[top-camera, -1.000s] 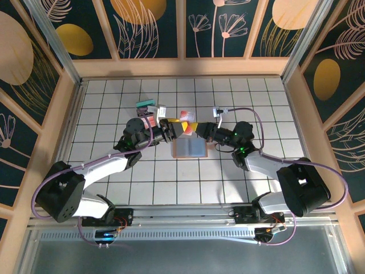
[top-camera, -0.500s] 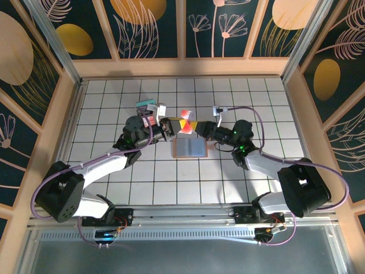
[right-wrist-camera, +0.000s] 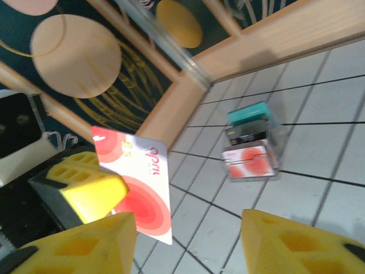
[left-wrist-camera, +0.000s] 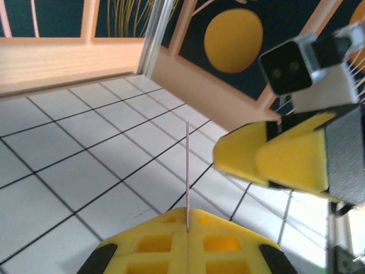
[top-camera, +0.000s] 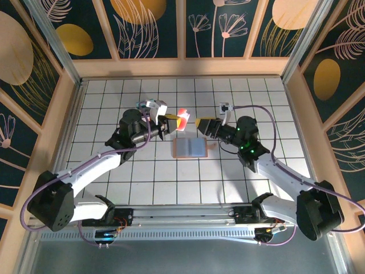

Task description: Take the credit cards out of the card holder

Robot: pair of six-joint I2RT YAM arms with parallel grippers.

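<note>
Seen from above, the holder point(top-camera: 190, 147) lies open and flat on the white tiled table point(top-camera: 114, 91), grey-blue inside facing up, with a thin pinkish-brown edge on its right side. Just beyond the holder and lifted off the table, the left gripper point(top-camera: 173, 122) is clenched on a red and white card point(top-camera: 182, 117). The right gripper point(top-camera: 199, 123) hangs past the holder's far right corner. It faces the card without touching it, jaws released and nothing between them. Beyond and left of the holder, partly hidden by the left wrist, sits a small stack point(top-camera: 145, 104) of cards showing teal.

The left wrist view shows the card point(left-wrist-camera: 187, 171) edge-on, a thin pale line rising from the seam of the left gripper point(left-wrist-camera: 187, 220), whose blocky yellow fingers have square hollows. Across from it, the right gripper point(left-wrist-camera: 259, 162) appears as blunt, smooth yellow wedges.

The right wrist view shows the card's point(right-wrist-camera: 142, 188) face: glossy white, rounded corners, red concentric circles and small red print. It is tilted and pinched at its left edge by the left gripper point(right-wrist-camera: 117, 188). The right gripper's point(right-wrist-camera: 188, 245) own fingers stand wide apart. The stack point(right-wrist-camera: 251, 142) shows teal on top, a dark layer, then red and white, seemingly in a clear case.
</note>
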